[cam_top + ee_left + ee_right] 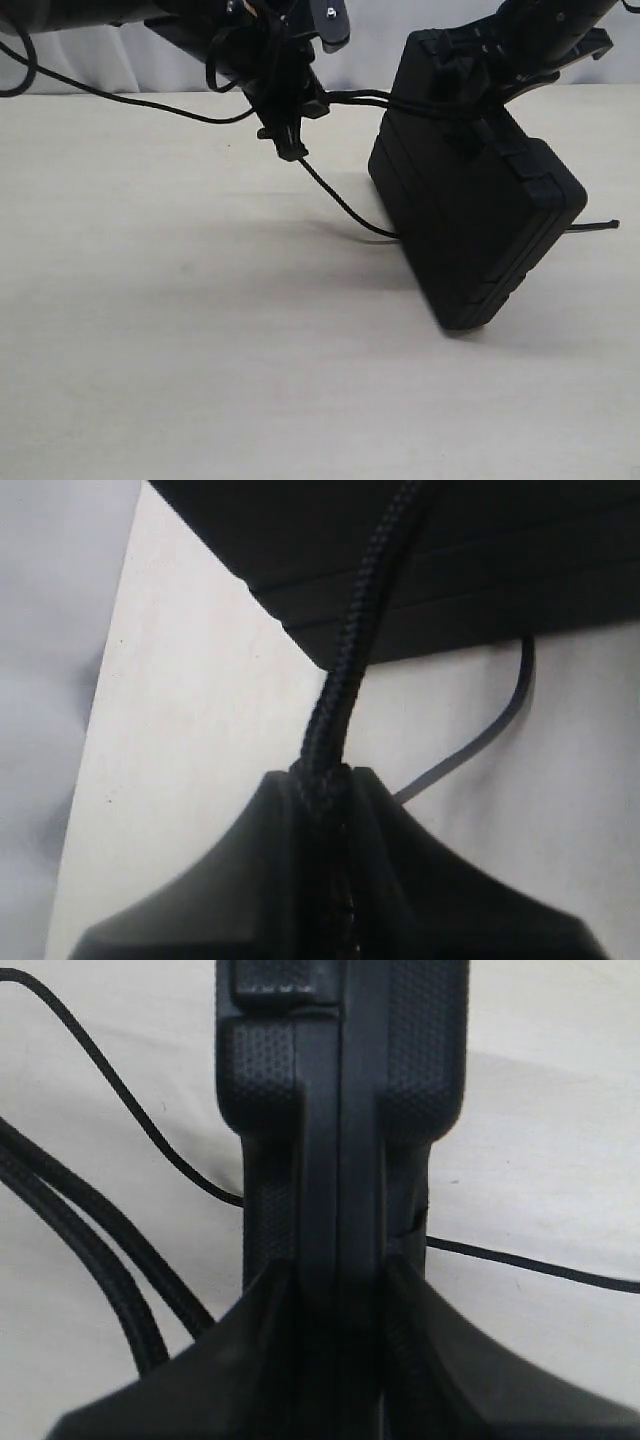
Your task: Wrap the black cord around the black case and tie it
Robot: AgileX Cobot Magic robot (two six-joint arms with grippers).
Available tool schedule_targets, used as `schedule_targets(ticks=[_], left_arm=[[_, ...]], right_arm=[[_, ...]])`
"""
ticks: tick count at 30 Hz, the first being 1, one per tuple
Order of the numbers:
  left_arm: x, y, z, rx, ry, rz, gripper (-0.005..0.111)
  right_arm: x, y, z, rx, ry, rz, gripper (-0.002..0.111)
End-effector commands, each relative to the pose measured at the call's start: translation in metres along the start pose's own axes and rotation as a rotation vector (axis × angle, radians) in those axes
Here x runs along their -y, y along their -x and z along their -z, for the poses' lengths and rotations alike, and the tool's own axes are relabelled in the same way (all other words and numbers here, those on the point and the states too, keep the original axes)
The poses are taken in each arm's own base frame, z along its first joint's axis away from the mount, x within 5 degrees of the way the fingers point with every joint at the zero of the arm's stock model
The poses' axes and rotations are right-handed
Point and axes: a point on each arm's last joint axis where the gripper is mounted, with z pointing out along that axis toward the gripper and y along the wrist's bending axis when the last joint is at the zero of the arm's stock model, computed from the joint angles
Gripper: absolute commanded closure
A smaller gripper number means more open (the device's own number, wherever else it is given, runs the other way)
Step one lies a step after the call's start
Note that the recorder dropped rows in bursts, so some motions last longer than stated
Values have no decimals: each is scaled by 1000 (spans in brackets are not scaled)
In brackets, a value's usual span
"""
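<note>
The case point(470, 215) is held tilted over the tabletop point(190, 360), with its low corner at or just above the surface and a shadow thrown beneath it. Its two halves are shut, seam against seam, so nothing inside it can be seen. A latch point(527, 170) is seen along its upper right edge.

The upper end of the case is clamped by the right gripper point(340, 1285). In the right wrist view the fingers are pressed against both faces of the case's narrow edge, one on each side of the seam.

The cord point(345, 205) is pinched by the left gripper point(291, 148), which hangs above the tabletop to the left of the case and apart from it. In the left wrist view the fingers are shut tight on the braided cord point(340, 680), which is drawn straight from them towards the case's dark underside.

In the exterior view one stretch of cord is led from the left gripper down and to the right until it meets the case's left edge about halfway down. Two further strands are carried roughly level from near the gripper to the case's upper part and laid across its face. A short end point(598, 225) is left sticking out past the case's right side, just over the tabletop. Whether any knot is tied cannot be told.
</note>
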Motion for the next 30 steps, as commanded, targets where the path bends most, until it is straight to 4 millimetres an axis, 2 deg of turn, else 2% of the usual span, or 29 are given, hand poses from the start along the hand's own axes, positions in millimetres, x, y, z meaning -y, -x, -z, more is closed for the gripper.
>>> schedule_targets(ticks=[1, 4, 8, 12, 17, 20, 24, 27, 30], left_arm=[[8, 8, 1, -71, 36, -153, 107], [8, 11, 0, -96, 86, -139, 107], [5, 18, 0, -43, 152, 9, 107], [11, 28, -2, -3, 163, 26, 107], [32, 45, -5, 0, 116, -40, 107], [55, 64, -7, 25, 79, -146, 107], [73, 83, -7, 87, 81, -223, 107], [79, 88, -15, 115, 88, -225, 107], [85, 79, -33, 68, 49, -232, 107]], right_arm=[[1, -3, 4, -20, -1, 18, 104], [1, -3, 4, -20, -1, 18, 104], [-1, -3, 4, -19, 15, 11, 104], [-5, -2, 5, -8, 59, -6, 104], [-6, -1, 5, -4, 71, -11, 104], [-9, -1, 5, -2, 105, -25, 104], [-12, -1, 5, 3, 143, -41, 104], [-18, -1, 5, 0, 150, -29, 104], [-22, 0, 4, 5, 160, -30, 104]])
